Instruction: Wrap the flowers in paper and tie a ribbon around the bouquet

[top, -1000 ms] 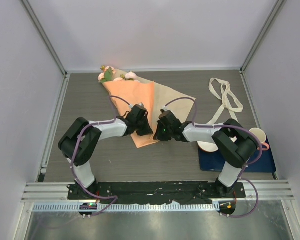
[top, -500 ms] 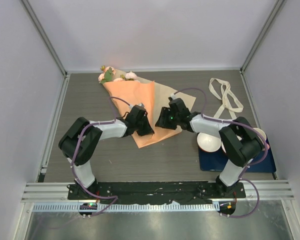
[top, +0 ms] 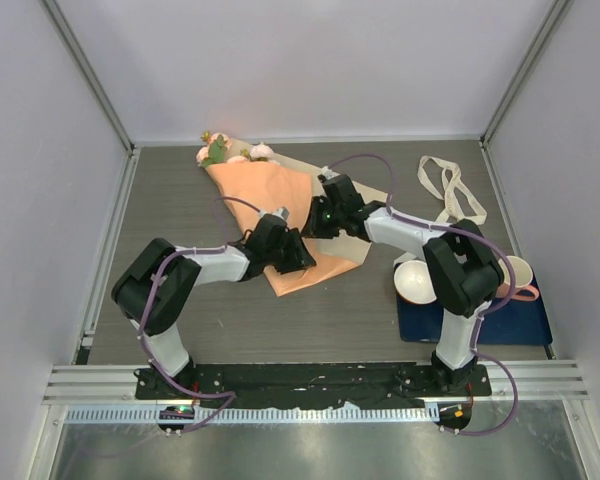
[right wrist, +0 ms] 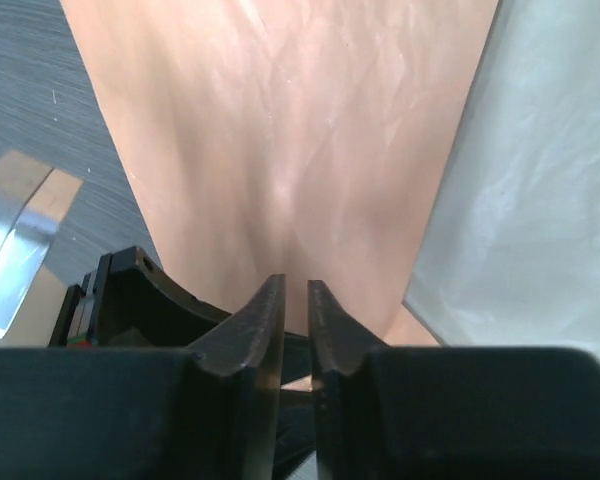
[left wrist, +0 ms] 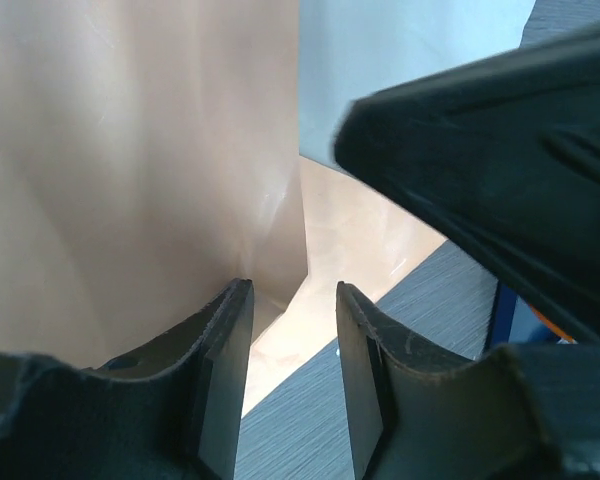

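– Looking at the paper [top: 270,195] from above, how does it lie?
– It lies in the middle of the surface [top: 180,210], folded over along its length, orange face up. A little of the pale face shows at its right side. The flowers [top: 225,152] come out of its far left end, pink heads and green leaves.
– And the left gripper [left wrist: 292,288]?
– It is at the near end of the paper, over the orange fold. Its jaws stand apart with a clear gap, and I see nothing between them. The paper is just beyond the fingertips.
– The right gripper [right wrist: 293,283]?
– It is at the right side of the paper, about the middle of its length. Its jaws are almost together, with only a narrow slit between them. Whether an edge of the paper is in that slit, I cannot tell.
– Where is the ribbon [top: 450,190]?
– Well to the right of the paper, loose on the surface, apart from both grippers. Nearer than it, also right of the paper, a white bowl [top: 415,285] sits at the edge of a blue mat [top: 480,322].
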### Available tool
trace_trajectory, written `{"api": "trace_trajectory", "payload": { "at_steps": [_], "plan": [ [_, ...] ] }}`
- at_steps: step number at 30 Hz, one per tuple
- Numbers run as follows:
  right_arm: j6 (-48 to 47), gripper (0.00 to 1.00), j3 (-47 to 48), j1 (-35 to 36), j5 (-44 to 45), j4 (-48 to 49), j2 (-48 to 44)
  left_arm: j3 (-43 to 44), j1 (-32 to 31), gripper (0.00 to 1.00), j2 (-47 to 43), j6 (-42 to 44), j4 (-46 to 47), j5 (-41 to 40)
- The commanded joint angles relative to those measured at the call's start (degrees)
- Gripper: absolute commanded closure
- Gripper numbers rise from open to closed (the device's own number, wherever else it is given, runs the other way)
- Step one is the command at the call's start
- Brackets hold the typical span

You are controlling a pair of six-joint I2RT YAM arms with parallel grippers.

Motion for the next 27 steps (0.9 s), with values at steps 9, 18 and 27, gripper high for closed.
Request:
{"api": "trace_trajectory", "payload": {
  "at_steps": [9,18,27],
  "plan": [
    [5.89,1.00,-4.53,1.20,-7.84,5.55,5.51,-5.35,-0.12,0.54,-1.34,3.60,1.70,3.22],
    [5.37,1.00,-9.37,1.20,-5.30,7.13,6.92,-14.30,6.72,0.46,-17.77,-3.15,11.19,9.19],
    [3.08,1.00,-8.14,1.64,-5.38,6.34,7.01,-16.16,22.72,0.95,-3.39,-15.55,35.77,20.19]
  ]
}}
